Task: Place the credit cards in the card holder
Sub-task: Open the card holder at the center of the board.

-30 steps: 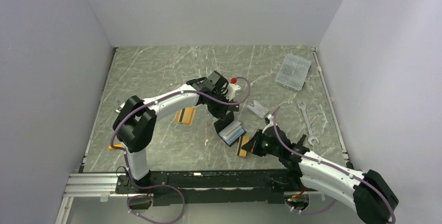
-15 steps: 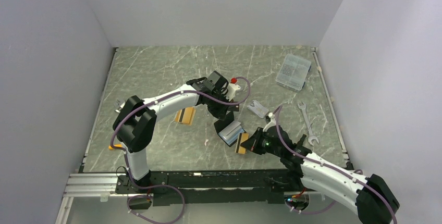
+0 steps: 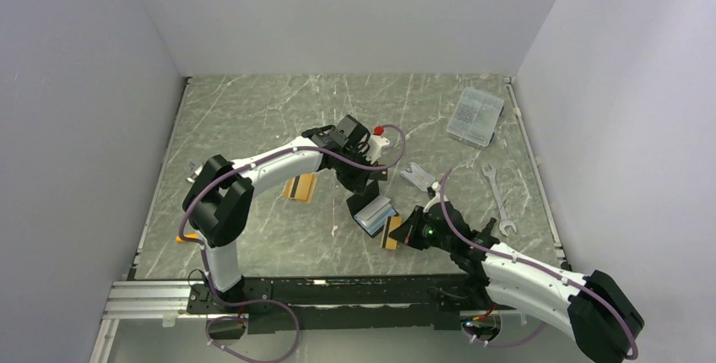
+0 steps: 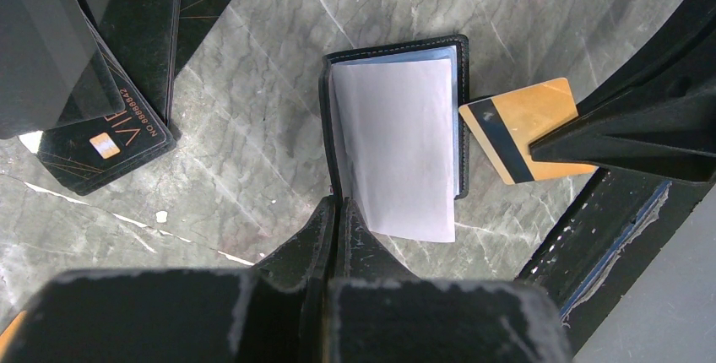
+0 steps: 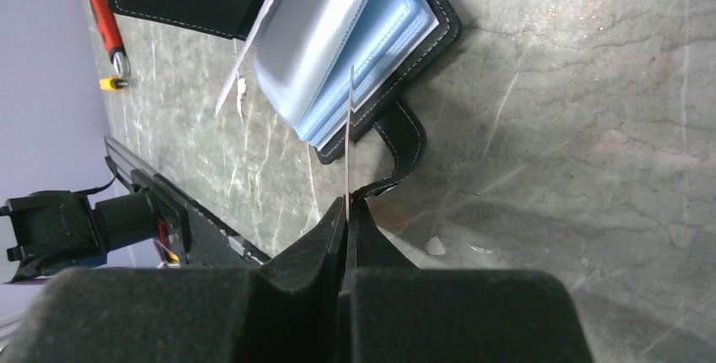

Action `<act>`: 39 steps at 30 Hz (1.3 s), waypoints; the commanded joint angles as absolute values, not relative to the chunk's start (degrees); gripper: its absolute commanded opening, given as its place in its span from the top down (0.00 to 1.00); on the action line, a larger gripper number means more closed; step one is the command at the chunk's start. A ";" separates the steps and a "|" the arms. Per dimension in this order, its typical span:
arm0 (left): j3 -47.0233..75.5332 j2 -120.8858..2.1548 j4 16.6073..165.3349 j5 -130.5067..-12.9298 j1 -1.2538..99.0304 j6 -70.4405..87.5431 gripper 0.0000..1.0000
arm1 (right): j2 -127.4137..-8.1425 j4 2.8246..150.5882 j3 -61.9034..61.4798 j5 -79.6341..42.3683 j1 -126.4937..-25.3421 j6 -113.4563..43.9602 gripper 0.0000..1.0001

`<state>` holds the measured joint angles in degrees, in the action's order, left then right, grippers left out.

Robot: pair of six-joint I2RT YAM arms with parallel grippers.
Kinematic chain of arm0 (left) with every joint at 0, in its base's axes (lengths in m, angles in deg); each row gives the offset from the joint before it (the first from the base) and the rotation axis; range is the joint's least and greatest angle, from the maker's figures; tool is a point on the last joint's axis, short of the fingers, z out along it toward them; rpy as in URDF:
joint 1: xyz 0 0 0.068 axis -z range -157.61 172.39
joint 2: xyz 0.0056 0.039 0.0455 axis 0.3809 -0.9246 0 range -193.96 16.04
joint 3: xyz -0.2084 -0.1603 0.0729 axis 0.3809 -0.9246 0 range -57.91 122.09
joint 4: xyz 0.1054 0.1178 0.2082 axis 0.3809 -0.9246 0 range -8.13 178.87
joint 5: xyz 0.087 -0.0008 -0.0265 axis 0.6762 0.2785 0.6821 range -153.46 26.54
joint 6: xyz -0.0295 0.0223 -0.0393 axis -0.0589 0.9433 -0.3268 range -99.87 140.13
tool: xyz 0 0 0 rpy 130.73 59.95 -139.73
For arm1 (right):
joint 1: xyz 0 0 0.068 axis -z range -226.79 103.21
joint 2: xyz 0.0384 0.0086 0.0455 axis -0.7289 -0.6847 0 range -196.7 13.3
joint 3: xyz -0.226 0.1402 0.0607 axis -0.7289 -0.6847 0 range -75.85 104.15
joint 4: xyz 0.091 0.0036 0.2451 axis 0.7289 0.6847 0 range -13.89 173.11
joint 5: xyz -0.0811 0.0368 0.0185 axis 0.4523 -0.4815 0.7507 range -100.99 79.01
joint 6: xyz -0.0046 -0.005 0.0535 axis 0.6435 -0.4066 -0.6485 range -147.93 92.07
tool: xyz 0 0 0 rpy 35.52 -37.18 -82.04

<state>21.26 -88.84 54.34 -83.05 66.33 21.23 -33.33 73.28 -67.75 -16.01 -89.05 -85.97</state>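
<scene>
The card holder lies open on the marble, its light blue sleeves fanned upward. My left gripper is shut on the edge of its black cover. The right gripper is shut on the orange-gold credit card, seen edge-on in the right wrist view. That card's tip sits just at the holder's open edge, above the snap tab. A black card marked VIP lies flat behind the holder. Another orange card-like rectangle rests under the left arm.
A clear plastic box sits back right, a wrench to the right, and a silvery tag beside the holder. A red tool lies far to the left of the holder. A small orange item lies front left.
The right gripper has edged left with the orange-gold card, closer to the open holder. The left arm has stayed still on the holder's cover.
</scene>
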 commanded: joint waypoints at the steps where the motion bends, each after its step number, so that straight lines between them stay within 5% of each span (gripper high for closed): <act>1: 21.11 -88.20 54.36 -83.50 66.31 21.98 1.00 | -32.78 70.29 -65.80 -16.09 -88.78 -85.25 1.00; 37: 21.31 -88.49 54.09 -84.16 66.41 21.77 1.00 | -45.10 58.73 -61.80 -19.04 -87.66 -83.49 1.00; 39: 21.48 -88.82 53.68 -85.66 65.91 20.78 0.79 | -45.68 58.47 -60.48 -19.46 -87.69 -83.12 1.00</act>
